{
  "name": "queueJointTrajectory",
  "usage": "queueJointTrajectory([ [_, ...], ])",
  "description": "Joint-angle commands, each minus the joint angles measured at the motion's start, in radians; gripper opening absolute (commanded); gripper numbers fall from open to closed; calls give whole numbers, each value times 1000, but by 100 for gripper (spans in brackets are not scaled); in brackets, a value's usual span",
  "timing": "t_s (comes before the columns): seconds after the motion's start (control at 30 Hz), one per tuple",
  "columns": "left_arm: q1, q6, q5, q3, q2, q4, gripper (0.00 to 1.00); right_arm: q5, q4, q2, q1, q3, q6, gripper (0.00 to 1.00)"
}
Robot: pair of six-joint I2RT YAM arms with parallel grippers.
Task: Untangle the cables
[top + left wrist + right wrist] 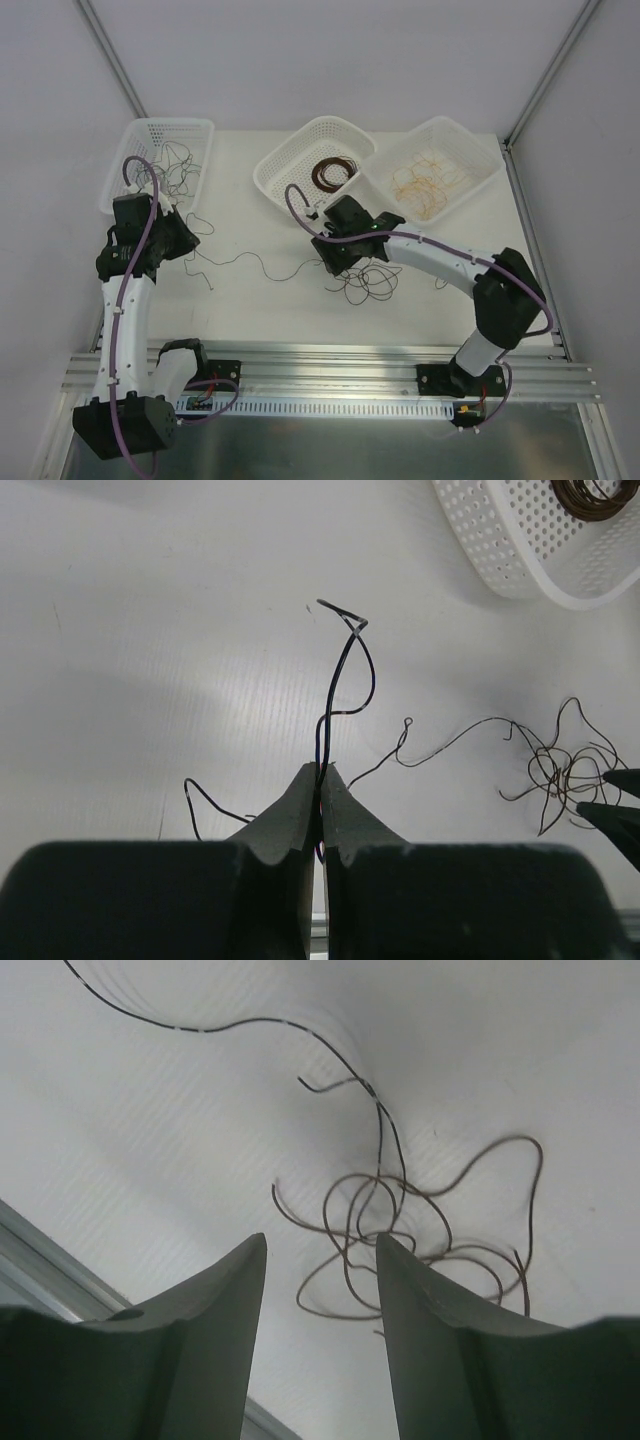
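A: While clamped shut on a thin black springy wire (340, 672), hangs over the white tabletop (150, 630), speaking of the left gripper (320, 776)
B: And the right gripper (320, 1242)?
A: Spread open, gripping nothing; poised over a loose tangle of thin dark brown wires (385, 1210) on the tabletop

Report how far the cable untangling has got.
Done: a dark brown coil lies in the middle basket, tan wires in the right basket, and black ones in the left basket. In hand: the left gripper is shut on a black wire; the right gripper is open above a tangle. Left: that tangle on the table.
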Motion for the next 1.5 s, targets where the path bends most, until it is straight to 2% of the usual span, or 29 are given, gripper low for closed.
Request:
queueJointTrajectory([
  [0.0,-8,-20,32,-13,-18,23,0,3,78,85,37,76,-76,51],
  [0.17,-6,-26,36,-17,-19,23,0,30,106,203,80,142,-130,49],
  [0.43,-8,-33,36,-19,-31,22,0,161,111,343,106,234,-173,45],
  [0.7,-6,-33,30,-23,-44,17,0,192,106,393,107,265,-186,42],
  [0.83,-8,-35,32,-22,-45,17,0,203,109,406,106,267,-182,34],
  [1.0,-8,-29,21,-16,-47,14,0,212,105,387,107,261,-171,19],
  [1.13,-6,-12,-22,-13,-51,5,0,209,114,309,104,219,-159,1],
  [1.3,-8,0,-82,-2,-64,-9,0,197,109,206,57,175,-108,1],
  [1.47,-6,5,-146,12,-73,-29,0,106,115,64,-104,100,4,1],
])
